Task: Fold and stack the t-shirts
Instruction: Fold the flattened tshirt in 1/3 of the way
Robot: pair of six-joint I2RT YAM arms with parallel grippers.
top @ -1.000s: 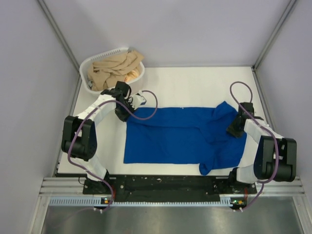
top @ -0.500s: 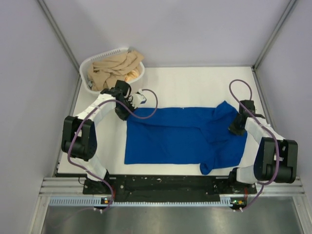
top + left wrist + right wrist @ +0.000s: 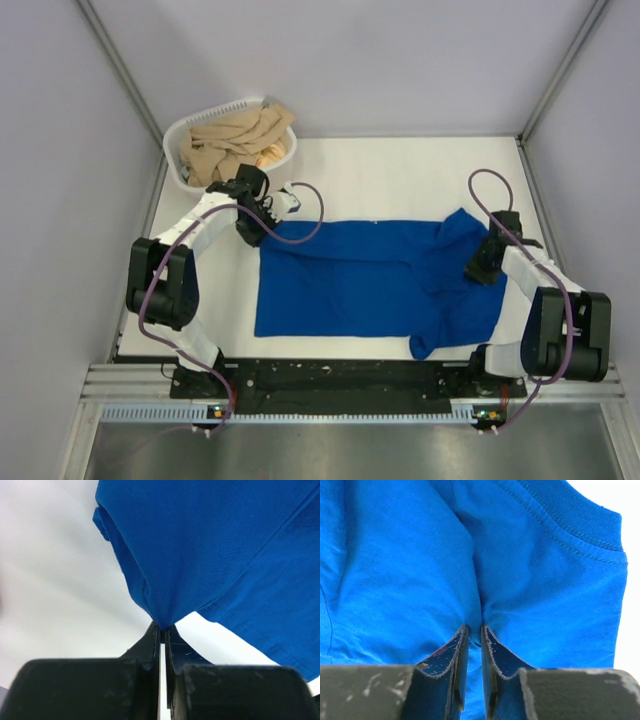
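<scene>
Far left, back corner of table [image 3: 400, 170]: white basket [image 3: 172, 140] w/ tan clothes [image 3: 235, 135] piled in it, some draped over the rim. Just in front of the basket, the left gripper [image 3: 260, 228] sits at the far-left corner of the blue t-shirt [image 3: 340, 280].

Left wrist view: left gripper [image 3: 161, 626], its fingers [image 3: 150, 642] nearly together w/ only a thin slit betw. them, pinching that corner of the t-shirt [image 3: 215, 545]. The cloth rises to a point at the tips. A stitched hem runs off to the right, w/ white table [image 3: 50, 580] under it.

The t-shirt lies across the middle of the table. Its left part is spread flat, plain side up. Its right part is bunched & folded over, w/ a flap reaching toward the near edge.

The right gripper [image 3: 480, 265] is on the shirt's right end, over the bunched part. Right wrist view: right gripper [image 3: 472, 627], fingers [image 3: 452, 655] narrow & clamped on a raised fold of the t-shirt [image 3: 395, 555], creases running out from the tips. A ribbed band shows upper right, w/ white table [image 3: 625, 630] just beyond.
</scene>
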